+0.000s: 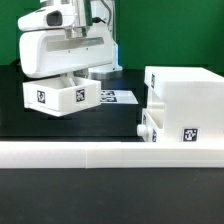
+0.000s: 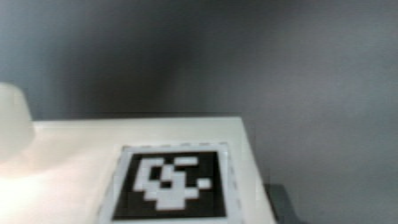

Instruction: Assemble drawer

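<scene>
The drawer's large white housing [image 1: 185, 100] stands at the exterior view's right, with a tag on its front. A small tray [image 1: 152, 128] sits in its lower part, knob toward the left. A second white open-top tray [image 1: 58, 97], with tags on its walls, hangs slightly tilted above the black table at the left. My gripper [image 1: 74, 78] reaches down into it and is shut on its wall. The wrist view is blurred and shows this tray's white surface [image 2: 71, 160] and one tag [image 2: 173, 182] at the lower left; my fingers do not show there.
The long low white rail [image 1: 100, 152] runs across the front of the table. The marker board [image 1: 122, 97] lies flat behind, between the held tray and the housing. A green wall stands at the back.
</scene>
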`<action>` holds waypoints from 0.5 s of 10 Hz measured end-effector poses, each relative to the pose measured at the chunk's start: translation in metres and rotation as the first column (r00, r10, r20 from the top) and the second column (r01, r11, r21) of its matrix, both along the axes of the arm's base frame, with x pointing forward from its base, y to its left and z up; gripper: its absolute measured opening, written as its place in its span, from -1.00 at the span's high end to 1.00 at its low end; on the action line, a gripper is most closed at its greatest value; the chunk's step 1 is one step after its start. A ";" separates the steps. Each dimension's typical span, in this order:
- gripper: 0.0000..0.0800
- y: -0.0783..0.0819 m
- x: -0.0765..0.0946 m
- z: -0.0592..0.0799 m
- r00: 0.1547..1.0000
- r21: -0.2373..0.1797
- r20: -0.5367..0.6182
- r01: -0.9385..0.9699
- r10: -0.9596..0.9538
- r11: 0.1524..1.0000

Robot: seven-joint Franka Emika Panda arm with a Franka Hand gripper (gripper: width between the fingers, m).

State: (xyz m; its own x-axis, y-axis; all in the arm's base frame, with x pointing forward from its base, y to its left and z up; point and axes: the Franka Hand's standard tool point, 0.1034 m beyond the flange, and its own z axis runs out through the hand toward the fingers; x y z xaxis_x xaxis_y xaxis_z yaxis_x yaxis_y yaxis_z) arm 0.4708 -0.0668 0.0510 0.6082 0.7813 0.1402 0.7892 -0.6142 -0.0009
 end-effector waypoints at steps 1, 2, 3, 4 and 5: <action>0.89 0.000 0.005 0.002 0.995 -0.015 -0.002 -0.102 0.102 0.995; 0.89 0.000 0.003 0.000 0.991 -0.017 0.000 -0.133 0.133 0.991; 0.89 -0.001 0.002 -0.001 0.980 -0.022 0.003 -0.198 0.199 0.980; 0.89 -0.001 0.002 -0.001 0.965 -0.029 0.008 -0.262 0.262 0.965; 0.89 -0.001 0.002 -0.001 0.947 -0.034 0.010 -0.322 0.322 0.946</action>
